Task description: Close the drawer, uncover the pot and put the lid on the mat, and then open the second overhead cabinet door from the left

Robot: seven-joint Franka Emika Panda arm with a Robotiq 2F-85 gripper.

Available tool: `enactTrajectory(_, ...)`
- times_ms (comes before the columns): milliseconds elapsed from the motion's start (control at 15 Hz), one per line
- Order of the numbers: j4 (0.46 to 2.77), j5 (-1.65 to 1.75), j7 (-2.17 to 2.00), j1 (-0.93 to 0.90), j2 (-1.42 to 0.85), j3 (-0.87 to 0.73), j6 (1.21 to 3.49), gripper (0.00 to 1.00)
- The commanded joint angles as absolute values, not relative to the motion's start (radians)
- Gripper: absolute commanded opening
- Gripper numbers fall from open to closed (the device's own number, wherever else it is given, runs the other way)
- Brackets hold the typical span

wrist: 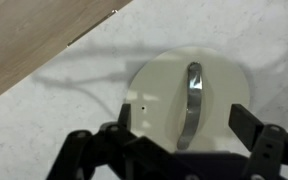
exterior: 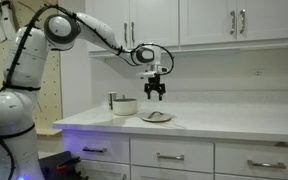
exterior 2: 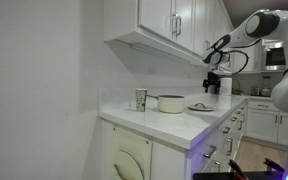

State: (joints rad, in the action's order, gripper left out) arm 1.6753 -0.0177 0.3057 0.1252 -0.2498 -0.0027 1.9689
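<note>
"How is the arm standing?"

"It slopes down in front of the cabinets (exterior: pixel 214 20) with the wrist bent down. The gripper (exterior: pixel 155 92) hangs just above the lid (exterior: pixel 155 116)."

"Is it holding anything?"

"No, the jaws are spread and empty. In the wrist view the black fingers (wrist: pixel 242 120) stand on either side of the lid (wrist: pixel 169 95)."

"What is the lid like?"

"It's flat, round and cream, with an arched silvery bar handle. It lies there, a thin disc on the pale mottled counter (exterior: pixel 234 118). The pot (exterior: pixel 124 106), squat and pale, stands just beside it."
</note>
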Motion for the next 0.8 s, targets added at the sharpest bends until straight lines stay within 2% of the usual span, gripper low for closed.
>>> enactTrajectory(0, 1.745, -0.090, 0.434, 0.149, -0.130, -0.012, 1.931, 1.00)
enactTrajectory(733, 1.934, -0.398, 0.832, 0.151, 0.166, -0.141, 1.839, 1.00)
